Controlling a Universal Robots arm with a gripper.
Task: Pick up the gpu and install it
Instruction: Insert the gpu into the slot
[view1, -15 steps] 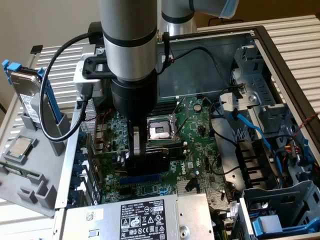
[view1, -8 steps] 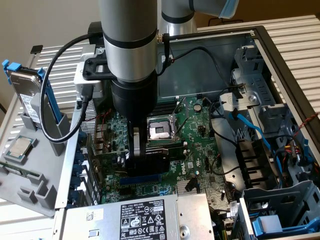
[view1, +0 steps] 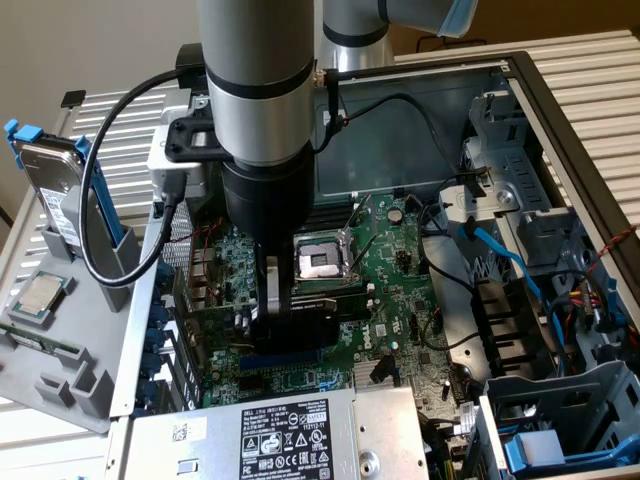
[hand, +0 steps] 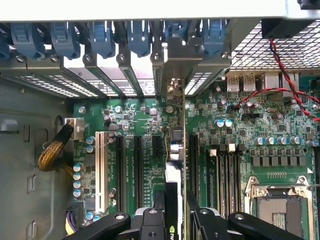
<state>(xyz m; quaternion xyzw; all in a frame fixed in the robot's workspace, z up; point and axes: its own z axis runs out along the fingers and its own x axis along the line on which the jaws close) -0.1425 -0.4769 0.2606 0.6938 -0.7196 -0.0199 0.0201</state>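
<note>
Jaws partly closed and clamped on the gpu (view1: 310, 322), which stands upright and edge-on in the lower middle of the exterior frame, low over the motherboard (view1: 395, 262) and near the long blue slot (view1: 290, 357). The risk, as I judge it: a card edge off the slot line could jam or flex the board under pressure. The bracket end could also snag the rear slot frame (hand: 172, 60).

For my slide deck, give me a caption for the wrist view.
The gripper holds the gpu on edge at the expansion slots of the motherboard inside the computer case.
</note>
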